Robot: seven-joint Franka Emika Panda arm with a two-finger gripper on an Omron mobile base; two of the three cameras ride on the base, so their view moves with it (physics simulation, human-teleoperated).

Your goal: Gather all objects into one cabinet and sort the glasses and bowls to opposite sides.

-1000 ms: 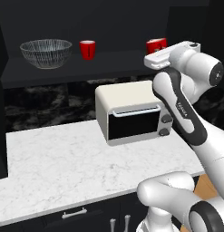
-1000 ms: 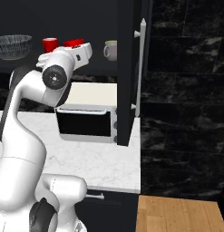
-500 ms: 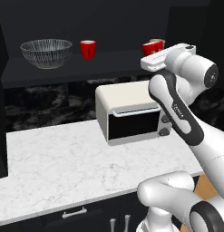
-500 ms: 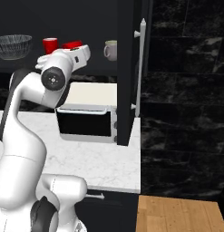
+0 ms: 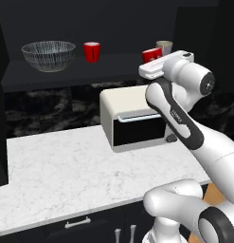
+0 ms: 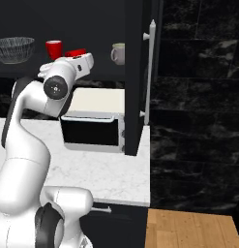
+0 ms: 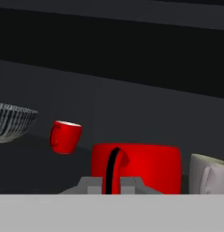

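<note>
Although the arm has clearly shifted left over the last second, from the left the gripper (image 5: pixel 149 70) sits tight against the near red cup (image 5: pixel 151 54) on the cabinet shelf (image 5: pixel 66 76), with the bowl (image 5: pixel 48 55) far left. From the right, the beige cup (image 6: pixel 118 53) stands just beside it. Hand view: fingertips (image 7: pixel 92 185) clenched at that cup's handle, apparently grasping it, so the sorting looks close to complete.

1. Location type: kitchen, rendered.
2. Evidence: white marble tabletop (image 5: pixel 57 166) above black drawer units (image 5: pixel 80 225).
3. Evidence: white toaster oven (image 5: pixel 132 118) on the tabletop.
4. Evidence: black wall cabinet (image 6: pixel 140 72) holding a bowl (image 5: pixel 48 54) and cups (image 5: pixel 92 51).
</note>
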